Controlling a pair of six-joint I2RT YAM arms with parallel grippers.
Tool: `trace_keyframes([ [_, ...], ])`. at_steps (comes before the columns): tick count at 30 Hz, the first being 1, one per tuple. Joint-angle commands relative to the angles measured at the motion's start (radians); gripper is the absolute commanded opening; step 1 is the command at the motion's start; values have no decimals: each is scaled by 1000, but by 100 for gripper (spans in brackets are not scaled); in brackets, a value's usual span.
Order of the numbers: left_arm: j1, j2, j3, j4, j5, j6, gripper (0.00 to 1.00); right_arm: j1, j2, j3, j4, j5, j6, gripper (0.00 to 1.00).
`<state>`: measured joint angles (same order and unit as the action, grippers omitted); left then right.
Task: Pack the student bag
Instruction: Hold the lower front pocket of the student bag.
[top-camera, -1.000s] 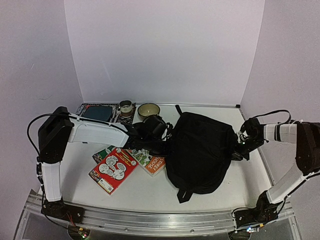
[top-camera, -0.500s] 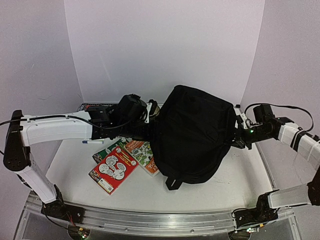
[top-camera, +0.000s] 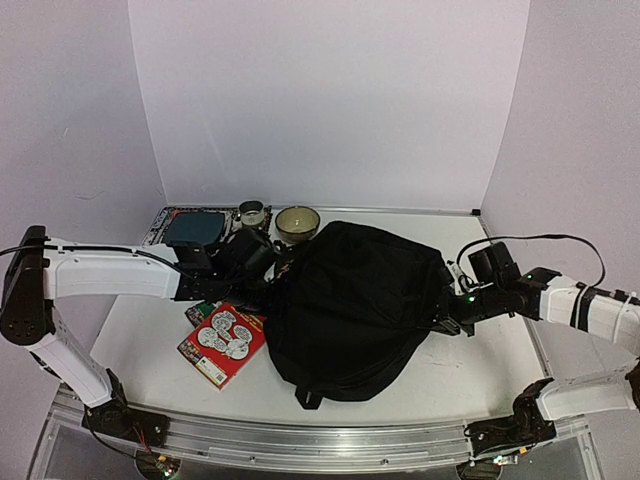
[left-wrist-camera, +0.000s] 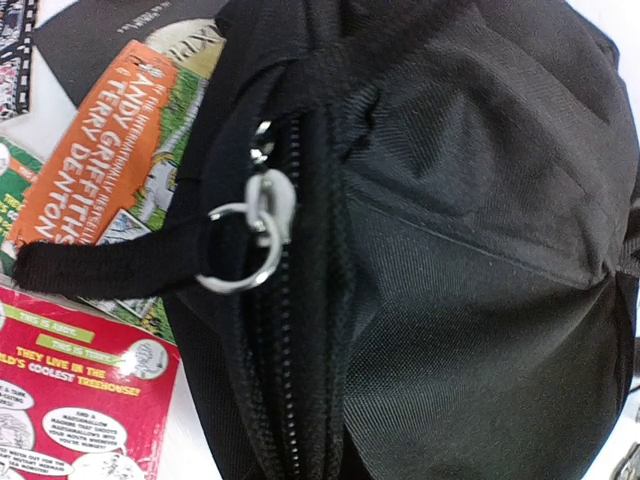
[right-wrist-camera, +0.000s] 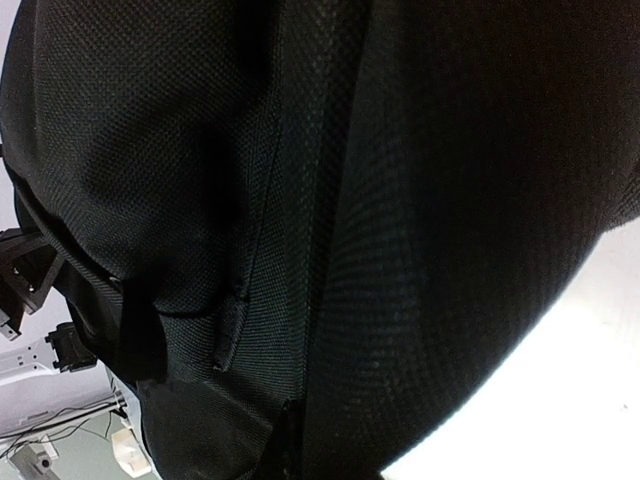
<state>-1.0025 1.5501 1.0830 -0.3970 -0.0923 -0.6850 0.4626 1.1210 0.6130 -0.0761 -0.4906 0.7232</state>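
- A white counter (top-camera: 480, 365) seen from above, with pale walls behind it and two robot arms reaching in from either side.
- The student bag (top-camera: 355, 300), large, soft and black, bulges in the middle of the counter between the two arms.
- The left arm (top-camera: 120, 270) reaches across to the bag's 9 o'clock edge. The left jaws are clenched and buried in the bag's fabric, gripping it there.
- The right arm (top-camera: 570, 305) comes in to the bag's 3 o'clock edge. The right jaws are likewise clenched on the fabric, and their tips are hidden by it.
- A black strap end (top-camera: 308, 398) hangs out at the bag's 7 o'clock edge.
- The left wrist view shows a closed zip running down the bag, a metal ring (left-wrist-camera: 243, 252) on its slider and a black pull strap (left-wrist-camera: 100, 268) threaded through the ring.
- The right wrist view is filled with black woven fabric.
- A red book (top-camera: 222, 340) lies flat at the bag's 8 o'clock, just beside it.
- An orange book (left-wrist-camera: 100, 150) lies partly under the bag's left edge.
- At the far edge of the counter, around the bag's 11 o'clock, stand a pale bowl (top-camera: 297, 222) and a small cup (top-camera: 252, 213), with a dark flat item (top-camera: 195, 228) to their 9 o'clock.
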Motion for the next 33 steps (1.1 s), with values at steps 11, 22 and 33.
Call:
trace_keyframes([
  [11,48,-26,72,-83,-206,55,60,74,61,57,111,70,32,0],
  [22,27,-48,284,-120,-113,180,78,87,54,148,78,76,32,0],
  [33,-59,240,586,-117,-1,261,78,114,82,222,49,81,37,0],
])
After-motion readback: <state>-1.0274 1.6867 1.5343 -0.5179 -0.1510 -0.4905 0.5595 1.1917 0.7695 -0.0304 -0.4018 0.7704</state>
